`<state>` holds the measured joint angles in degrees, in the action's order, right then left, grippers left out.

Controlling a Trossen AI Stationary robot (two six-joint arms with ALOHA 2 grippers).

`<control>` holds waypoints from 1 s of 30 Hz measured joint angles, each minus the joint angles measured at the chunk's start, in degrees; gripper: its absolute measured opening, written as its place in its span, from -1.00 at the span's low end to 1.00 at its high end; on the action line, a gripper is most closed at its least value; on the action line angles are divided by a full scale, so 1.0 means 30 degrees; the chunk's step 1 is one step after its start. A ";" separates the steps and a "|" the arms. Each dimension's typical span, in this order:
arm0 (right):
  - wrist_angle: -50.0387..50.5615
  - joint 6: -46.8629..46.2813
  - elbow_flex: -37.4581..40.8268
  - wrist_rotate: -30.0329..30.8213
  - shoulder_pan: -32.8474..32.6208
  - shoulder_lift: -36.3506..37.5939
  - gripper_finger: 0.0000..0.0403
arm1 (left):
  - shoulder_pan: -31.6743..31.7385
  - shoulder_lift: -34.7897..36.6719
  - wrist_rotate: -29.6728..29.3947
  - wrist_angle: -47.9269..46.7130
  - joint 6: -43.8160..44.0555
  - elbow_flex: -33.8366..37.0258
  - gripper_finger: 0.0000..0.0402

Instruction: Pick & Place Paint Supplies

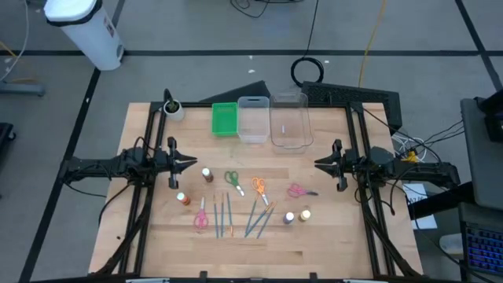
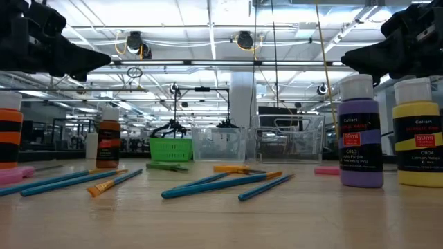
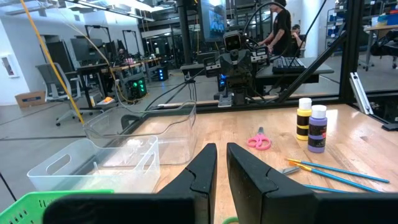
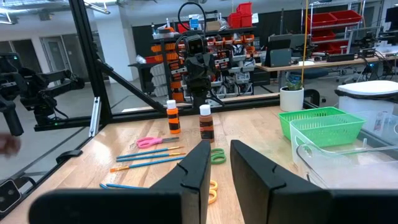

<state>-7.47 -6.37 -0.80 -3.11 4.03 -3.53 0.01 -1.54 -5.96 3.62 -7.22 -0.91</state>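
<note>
Over the table's left edge the left gripper [image 1: 191, 163] hangs with fingers nearly together and nothing between them. Before it, the supplies lie loose on the table [image 1: 330, 244]: paint bottles [image 1: 207, 175], pink scissors [image 1: 201, 220], blue brushes [image 1: 222, 218], green scissors [image 1: 233, 180], orange scissors [image 1: 259, 187], more bottles [image 1: 297, 215]. Behind them stand a green tray [image 1: 224, 119] and clear bins [image 1: 253, 119]. At the right edge the right gripper [image 1: 320, 164] hangs likewise narrow and empty. Nothing is picked yet; the next move likely calls for opening one gripper and descending on a nearby item.

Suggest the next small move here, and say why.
Probably the left gripper should open and dip toward the brown paint bottle, the nearest supply. Both arms hang raised holding nothing, the right gripper idle, and all supplies lie outside the clear bins.
</note>
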 joint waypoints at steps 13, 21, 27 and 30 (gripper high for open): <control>-0.0003 -0.0002 0.0005 0.0004 -0.0005 -0.0001 -0.73 | 0.0000 0.0000 0.0000 0.0055 0.0000 0.0000 -0.77; 0.0000 -0.0002 0.0002 0.0000 -0.0005 0.0000 -0.73 | 0.0007 0.0007 0.0000 0.1623 0.0777 0.0001 -0.77; 0.0000 -0.0001 0.0000 0.0000 -0.0007 0.0000 -0.73 | 0.0007 0.0000 0.0007 0.2197 0.2958 0.0004 -0.77; -0.0004 -0.0005 0.0002 0.0000 -0.0007 -0.0007 -0.73 | 0.0004 0.0000 0.0007 0.2130 0.2965 0.0003 -0.77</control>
<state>-7.48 -6.39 -0.79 -3.11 4.01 -3.55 0.02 -1.54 -5.93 10.01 1.67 -0.90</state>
